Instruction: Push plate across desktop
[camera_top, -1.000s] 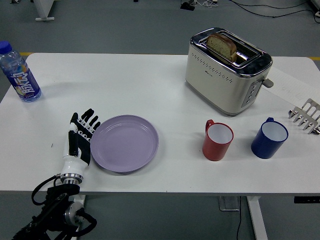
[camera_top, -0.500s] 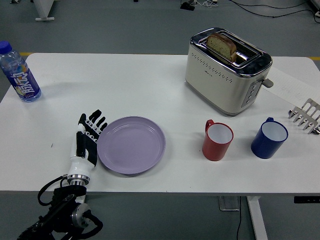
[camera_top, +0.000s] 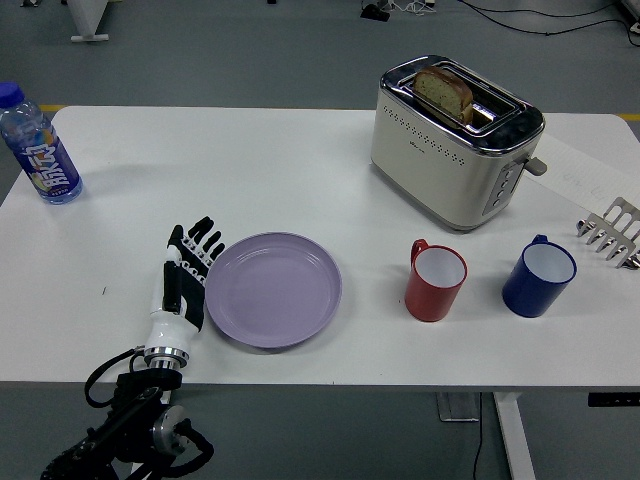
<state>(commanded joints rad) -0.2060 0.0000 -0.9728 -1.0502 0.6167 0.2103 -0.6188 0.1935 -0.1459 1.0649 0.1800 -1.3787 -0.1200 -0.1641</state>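
Plate (camera_top: 273, 289): round, shallow, matte lilac with a raised rim, lying flat on the white table (camera_top: 250, 165) toward its near edge, left of centre. Left hand (camera_top: 183, 280): black and white segmented, fingers extended and holding nothing, its side against the plate's left rim (contact appears made, though the view is not conclusive). The forearm is cut off at the bottom edge. Well apart to the right stand a glossy red mug (camera_top: 435, 281) and a blue mug (camera_top: 538, 276). Behind them, a cream and chrome toaster (camera_top: 455, 145) holds a bread slice (camera_top: 444, 92), partly hidden in its slot. Far left: a plastic bottle (camera_top: 36, 148).
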